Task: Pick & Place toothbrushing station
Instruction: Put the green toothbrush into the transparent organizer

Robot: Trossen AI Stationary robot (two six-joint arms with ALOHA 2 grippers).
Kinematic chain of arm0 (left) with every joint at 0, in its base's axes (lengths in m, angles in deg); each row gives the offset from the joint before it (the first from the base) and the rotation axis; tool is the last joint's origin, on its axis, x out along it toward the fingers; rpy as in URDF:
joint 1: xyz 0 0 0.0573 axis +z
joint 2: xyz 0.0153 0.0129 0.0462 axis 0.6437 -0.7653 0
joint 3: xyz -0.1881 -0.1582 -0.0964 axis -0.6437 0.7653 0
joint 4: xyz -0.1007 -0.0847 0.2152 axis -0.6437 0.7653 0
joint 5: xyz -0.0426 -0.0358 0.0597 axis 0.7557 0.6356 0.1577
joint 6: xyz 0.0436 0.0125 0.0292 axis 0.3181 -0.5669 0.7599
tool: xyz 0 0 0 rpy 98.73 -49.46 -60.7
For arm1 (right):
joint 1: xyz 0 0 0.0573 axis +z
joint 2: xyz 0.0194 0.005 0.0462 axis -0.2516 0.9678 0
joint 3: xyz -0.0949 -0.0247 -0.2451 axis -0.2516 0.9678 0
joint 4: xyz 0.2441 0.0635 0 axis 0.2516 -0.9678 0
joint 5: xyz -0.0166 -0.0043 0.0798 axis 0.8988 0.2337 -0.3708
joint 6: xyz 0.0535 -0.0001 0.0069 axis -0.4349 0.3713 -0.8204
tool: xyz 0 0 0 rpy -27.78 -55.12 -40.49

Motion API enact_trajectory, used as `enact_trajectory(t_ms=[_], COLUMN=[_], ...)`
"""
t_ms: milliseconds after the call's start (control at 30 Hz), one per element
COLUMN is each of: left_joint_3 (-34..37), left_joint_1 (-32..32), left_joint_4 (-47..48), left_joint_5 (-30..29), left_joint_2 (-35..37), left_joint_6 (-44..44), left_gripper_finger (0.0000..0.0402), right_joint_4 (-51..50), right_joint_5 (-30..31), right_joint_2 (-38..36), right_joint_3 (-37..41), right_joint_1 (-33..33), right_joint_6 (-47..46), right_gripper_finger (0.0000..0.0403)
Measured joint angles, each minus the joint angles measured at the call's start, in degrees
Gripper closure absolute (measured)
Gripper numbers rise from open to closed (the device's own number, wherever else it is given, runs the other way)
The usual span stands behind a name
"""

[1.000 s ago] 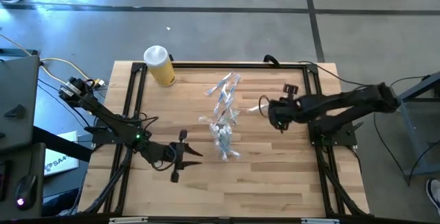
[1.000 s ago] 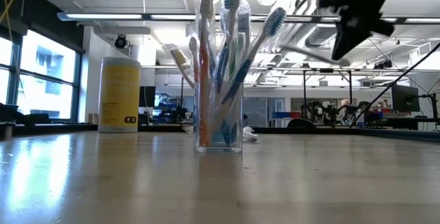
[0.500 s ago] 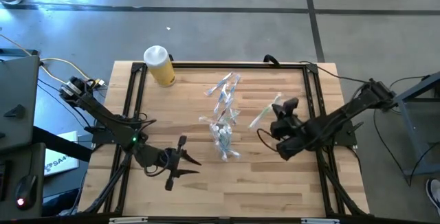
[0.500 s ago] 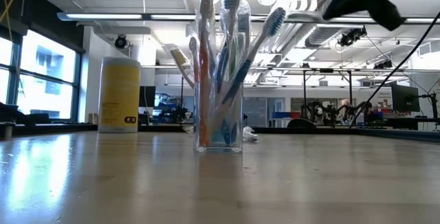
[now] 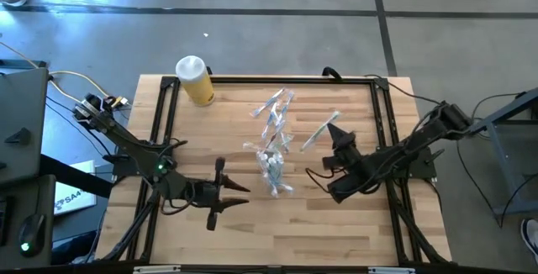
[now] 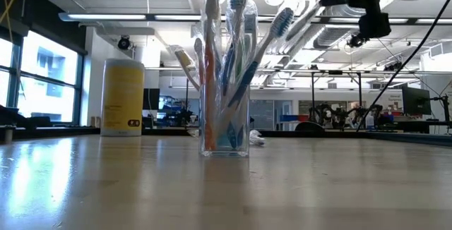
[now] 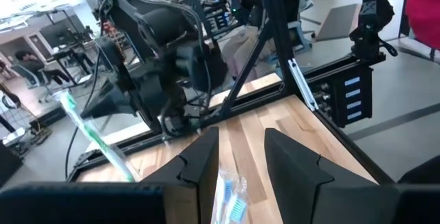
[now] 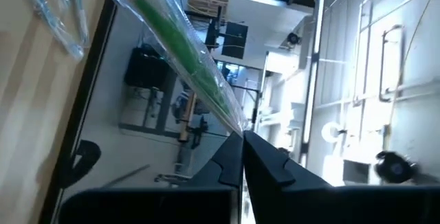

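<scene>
On the surface (image 5: 235,232), mid: your clear cup (image 6: 224,128) stands upright, toothbrushes (image 5: 273,135) fanned out of it.
Right gripper (image 5: 336,134): clamped on one wrapped toothbrush (image 5: 320,131), raised, right of the cup.
Left gripper (image 5: 225,188): fingers spread, holding nothing, left of the cup.
Yellow bottle (image 5: 195,81): back-left corner.

I see the clear plastic cup (image 6: 225,128) standing upright mid-counter (image 5: 235,228), crammed with wrapped toothbrushes (image 6: 236,25) fanning upward. One more wrapped toothbrush (image 5: 319,131), green-handled, is clamped in the right tool (image 5: 334,139), lifted beside the cup.
</scene>
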Motion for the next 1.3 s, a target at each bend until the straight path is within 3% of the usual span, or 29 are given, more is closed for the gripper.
enact_trajectory(t_ms=[300,533,733,933,1100,1300], left_joint_3=[0.0,0.0,0.0,0.02,0.02,0.02], left_joint_1=[-0.02,0.0,0.0,-0.01,0.0,-0.04], left_joint_4=[0.47,0.23,0.6,0.08,0.5,3.54], left_joint_5=[-0.04,-1.86,-3.57,-8.8,-12.59,-12.42], left_joint_2=[0.0,0.0,0.0,1.51,5.99,10.11], left_joint_6=[-4.39,-1.2,0.04,3.48,4.77,3.49], left_gripper_finger=[0.0288,0.0288,0.0288,0.0288,0.0288,0.0288], right_joint_4=[0.51,2.59,11.67,32.13,39.09,40.59], right_joint_5=[0.22,0.22,0.22,-0.18,-6.33,-6.34], right_joint_2=[9.82,12.71,12.82,12.8,12.78,12.76], right_joint_3=[-0.02,-0.02,-0.02,-0.13,-1.48,-1.88], right_joint_1=[-0.52,-6.16,-11.16,-11.58,-11.92,-12.84], right_joint_6=[1.98,4.68,17.5,38.89,43.74,45.14], right_gripper_finger=[0.04,0.04,0.04,0.04,0.04,0.04])
